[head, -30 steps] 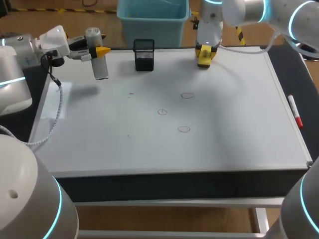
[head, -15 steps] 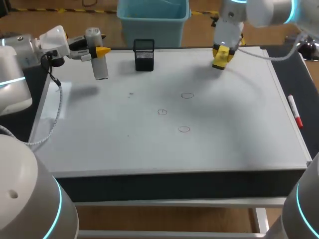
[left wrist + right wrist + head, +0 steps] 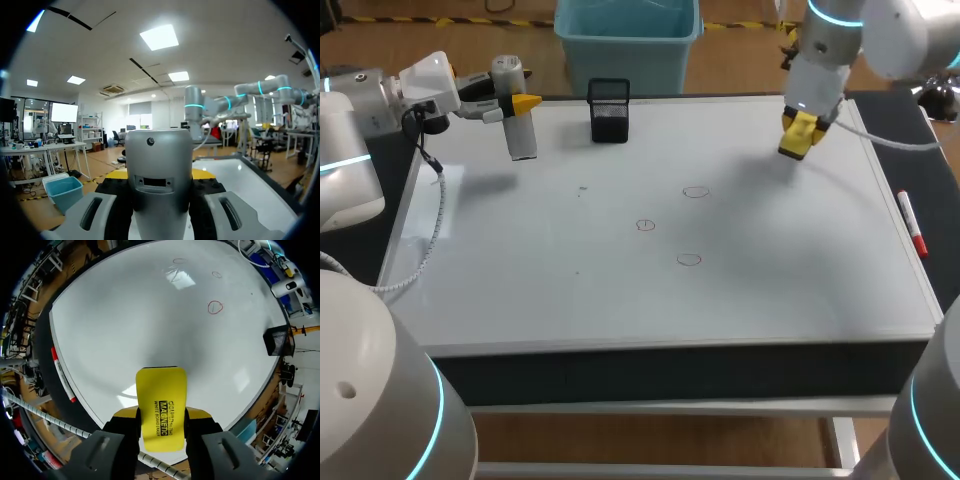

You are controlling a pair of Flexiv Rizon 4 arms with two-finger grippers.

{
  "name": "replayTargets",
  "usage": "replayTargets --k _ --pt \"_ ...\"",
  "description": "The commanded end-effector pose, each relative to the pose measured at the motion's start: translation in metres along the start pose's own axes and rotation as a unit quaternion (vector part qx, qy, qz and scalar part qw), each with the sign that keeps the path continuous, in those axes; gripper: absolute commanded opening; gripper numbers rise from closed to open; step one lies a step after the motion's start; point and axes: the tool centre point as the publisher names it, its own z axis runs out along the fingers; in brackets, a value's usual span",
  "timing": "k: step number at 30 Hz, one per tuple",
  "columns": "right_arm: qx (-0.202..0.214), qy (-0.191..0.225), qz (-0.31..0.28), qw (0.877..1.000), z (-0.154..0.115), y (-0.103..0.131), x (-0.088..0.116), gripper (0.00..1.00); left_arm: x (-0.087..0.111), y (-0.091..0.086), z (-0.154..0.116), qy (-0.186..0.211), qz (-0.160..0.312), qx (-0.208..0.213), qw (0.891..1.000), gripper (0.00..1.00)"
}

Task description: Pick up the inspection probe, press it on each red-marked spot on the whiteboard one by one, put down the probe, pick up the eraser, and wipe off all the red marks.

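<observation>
Our left gripper (image 3: 516, 101) is over the far left corner of the whiteboard (image 3: 780, 280). Its fingers are closed on the probe (image 3: 159, 175) from two sides. The probe hangs upright, raised over the board. Our right gripper (image 3: 801, 132) is over the far right part of the board and holds the yellow eraser (image 3: 161, 407) between its fingers, also above the surface. Three red marks are in the middle of the board: one far (image 3: 696, 192), one to the left (image 3: 646, 225) and one near (image 3: 689, 260). A black mesh holder (image 3: 609, 110) stands at the far edge, right of the probe. A red marker (image 3: 912, 225) lies beside the board's right edge.
</observation>
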Motion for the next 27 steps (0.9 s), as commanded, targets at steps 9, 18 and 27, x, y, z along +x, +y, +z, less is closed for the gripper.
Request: replayTargets --k 9,18,27 --pt "0.029 -0.017 0.043 0.999 -0.005 0.010 0.062 0.00 0.000 -0.001 0.000 0.000 0.001 0.000 1.000 0.00" --pt "0.022 -0.014 0.058 0.998 -0.007 0.017 0.073 0.00 0.000 -0.001 0.000 0.000 0.001 0.000 1.000 0.00" --pt "0.011 -0.004 0.063 0.998 -0.006 0.022 0.074 0.00 0.000 -0.001 0.000 0.000 0.001 0.000 1.000 0.00"
